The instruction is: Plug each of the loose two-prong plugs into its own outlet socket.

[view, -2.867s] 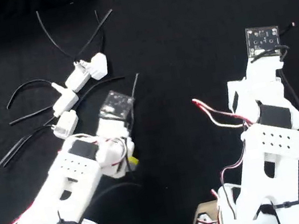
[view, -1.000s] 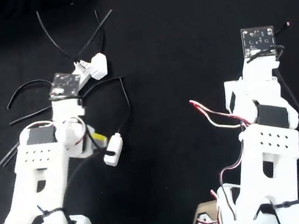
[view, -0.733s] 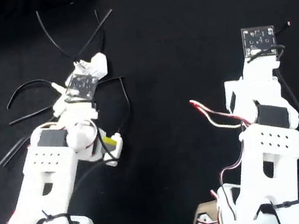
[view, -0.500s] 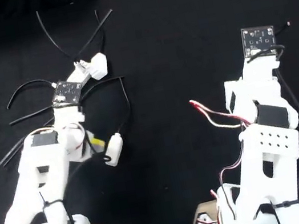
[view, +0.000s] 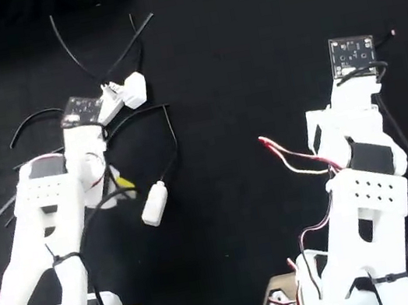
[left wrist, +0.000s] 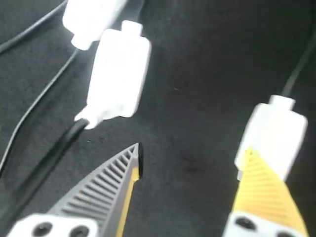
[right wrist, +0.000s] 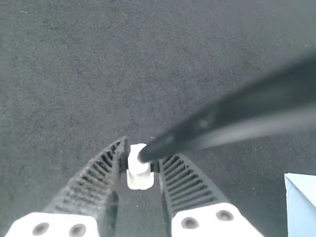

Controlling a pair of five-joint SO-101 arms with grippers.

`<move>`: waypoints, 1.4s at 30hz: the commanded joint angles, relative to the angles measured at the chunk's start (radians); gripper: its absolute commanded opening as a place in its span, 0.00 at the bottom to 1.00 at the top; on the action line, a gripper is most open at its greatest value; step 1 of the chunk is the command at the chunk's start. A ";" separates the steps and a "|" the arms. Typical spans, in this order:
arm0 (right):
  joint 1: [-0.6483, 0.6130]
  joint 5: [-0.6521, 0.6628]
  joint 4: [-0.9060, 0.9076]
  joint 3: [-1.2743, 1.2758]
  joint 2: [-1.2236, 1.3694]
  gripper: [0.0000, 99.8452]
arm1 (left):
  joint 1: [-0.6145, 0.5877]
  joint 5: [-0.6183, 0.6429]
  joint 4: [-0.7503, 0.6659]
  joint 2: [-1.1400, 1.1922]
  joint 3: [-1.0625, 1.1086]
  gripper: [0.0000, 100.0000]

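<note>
On the near left of the black table, a loose white outlet socket lies flat, its black cord running away toward the far side. The left gripper stands over the table just beside it with its jaws spread wide and nothing between them. Its yellow finger ends at the edge of that socket, though whether they touch cannot be told. Its gray finger ends just short of a second white socket body, which lies apart from the first. Farther on the left, a white connector rests among loose black cords. Far on the right, the right gripper is nearly closed, its ribbed jaws pinching a small white plug end, from which a black cable leads away.
</note>
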 commanded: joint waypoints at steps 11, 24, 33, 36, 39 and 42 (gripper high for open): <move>-0.014 -0.006 -0.012 -0.004 -0.005 0.01 | 0.067 0.046 -0.236 0.011 0.166 0.32; -0.014 -0.005 -0.012 -0.004 -0.005 0.01 | -0.093 -0.031 -0.255 -0.002 0.170 0.32; -0.015 -0.005 -0.012 -0.004 -0.005 0.01 | -0.050 -0.020 0.069 -0.003 -0.111 0.32; -0.015 -0.005 -0.012 -0.004 -0.005 0.01 | 0.036 0.043 0.161 -0.003 -0.163 0.32; -0.015 -0.005 -0.012 -0.004 -0.005 0.01 | 0.134 0.089 0.184 0.003 -0.154 0.32; -0.015 -0.005 -0.012 -0.004 -0.005 0.01 | 0.200 0.121 0.120 0.009 -0.073 0.32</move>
